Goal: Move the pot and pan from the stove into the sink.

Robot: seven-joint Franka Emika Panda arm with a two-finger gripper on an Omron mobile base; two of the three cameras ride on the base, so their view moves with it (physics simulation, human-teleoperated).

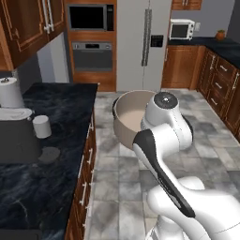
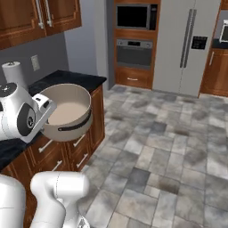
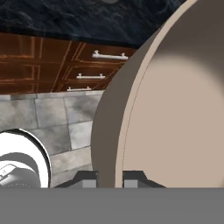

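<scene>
Gripper (image 3: pixel 110 178) clamped on the rim of the pot (image 3: pixel 175 109), one finger outside the wall, one inside; the hand view puts the wall straight between the two tips. Pot is off any surface, carried in the air over the tiled floor (image 1: pixel 119 187), just off the edge of the dark counter (image 1: pixel 56 178).

From the gripper outward: the pot (image 1: pixel 129 117) hangs on the far side of the wrist in the left base view, mouth turned up and toward the arm, pale inside showing. In the right base view the pot (image 2: pixel 67 113) sits tilted, its dark curved handle on the side facing away from the counter, toward the open room. Drawer fronts (image 3: pixel 92 65) lie just beyond it.

Neither stove nor sink can be placed from here, so which way the carry must go I cannot tell. Judging by the grip, the load hangs off one edge and wants a slow swing. A paper towel roll (image 1: pixel 10 93) and a small white cup (image 1: pixel 41 126) stand on the counter, well apart from the pot.
</scene>
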